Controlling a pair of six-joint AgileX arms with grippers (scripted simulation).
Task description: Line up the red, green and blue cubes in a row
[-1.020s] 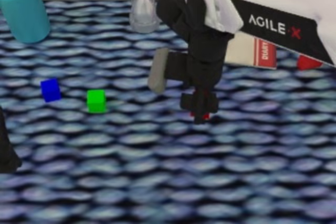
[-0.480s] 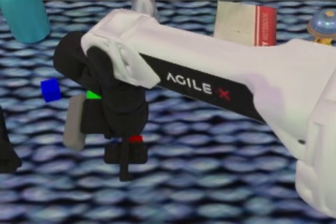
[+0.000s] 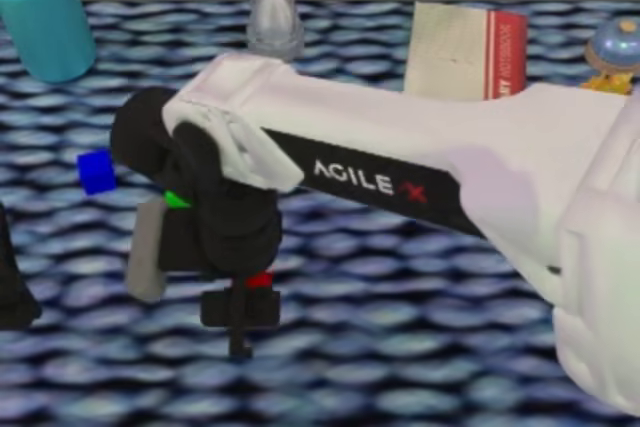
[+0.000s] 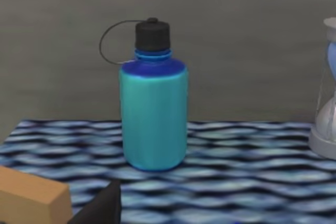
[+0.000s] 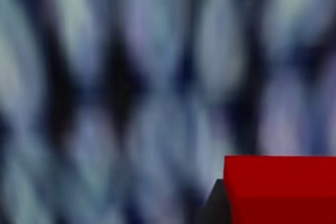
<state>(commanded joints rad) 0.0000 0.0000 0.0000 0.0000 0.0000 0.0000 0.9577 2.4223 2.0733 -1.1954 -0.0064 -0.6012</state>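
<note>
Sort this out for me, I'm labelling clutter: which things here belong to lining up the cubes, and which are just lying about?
Job: red cube in the right gripper, green cube, blue cube.
Lying about: teal bottle, hourglass, notebook, domed toy.

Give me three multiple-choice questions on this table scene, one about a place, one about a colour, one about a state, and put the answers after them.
1. Where does the small matte blue cube lie?
A. top view's left side
B. right side
C. on the notebook

2. What colour is the small matte cube at the right hand?
A. green
B. blue
C. red

3. How much of the small matte green cube shows from above?
A. all
B. a sliver
C. none

Answers: 1 A, it sits left of the arm. 2 C, red shows at the hand in the top and right wrist views. 3 B, the right arm covers most of it.
</note>
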